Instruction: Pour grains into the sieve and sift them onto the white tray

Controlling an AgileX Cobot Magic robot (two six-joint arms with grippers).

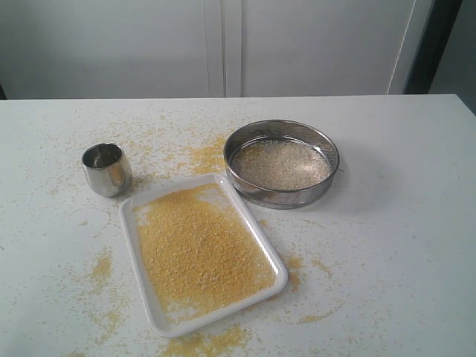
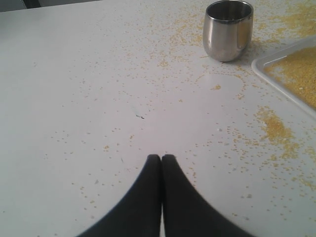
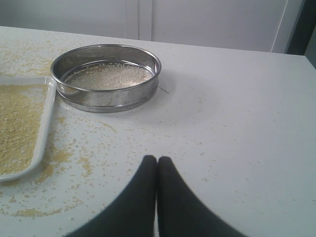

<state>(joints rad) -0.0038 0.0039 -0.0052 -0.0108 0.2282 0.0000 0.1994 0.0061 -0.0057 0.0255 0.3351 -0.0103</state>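
Observation:
The white tray lies on the table near the front, covered with fine yellow grains. Behind it to the right stands the sieve, with pale coarse granules on its mesh. In the right wrist view the sieve and the tray's rim lie ahead of my right gripper, which is shut and empty, well apart from both. My left gripper is shut and empty too, over bare table, far from the tray corner. Neither gripper shows in the exterior view.
A small shiny steel cup stands upright left of the tray; in the left wrist view this cup is empty-looking. Spilled yellow meal is scattered on the white table around tray, cup and sieve. A white wall stands behind the table's far edge.

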